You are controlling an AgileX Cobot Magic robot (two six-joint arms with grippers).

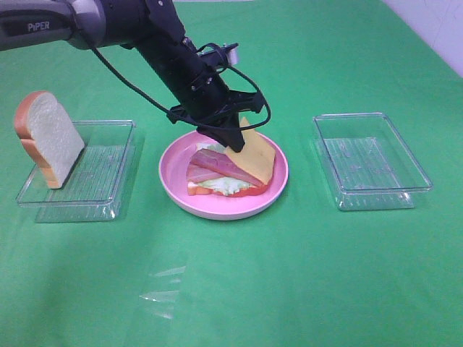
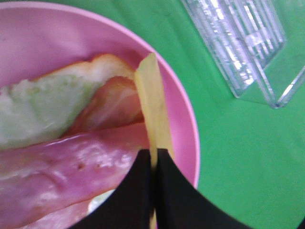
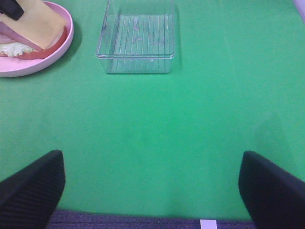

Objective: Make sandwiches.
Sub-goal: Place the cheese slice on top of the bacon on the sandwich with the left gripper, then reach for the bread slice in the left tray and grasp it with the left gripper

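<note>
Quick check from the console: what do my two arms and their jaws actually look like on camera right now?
The left arm is black with a grey link marked "PiPER" in white, and a thin black cable loops beside its wrist. The left gripper ends in smooth, tapered black jaws. Of the right gripper, only two broad, black, finely ribbed fingers show; its arm is out of view.

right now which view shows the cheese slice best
The exterior high view: the cheese slice shows most of its face over the bacon. The left wrist view sees it edge-on in the left gripper; the right wrist view shows part.
</note>
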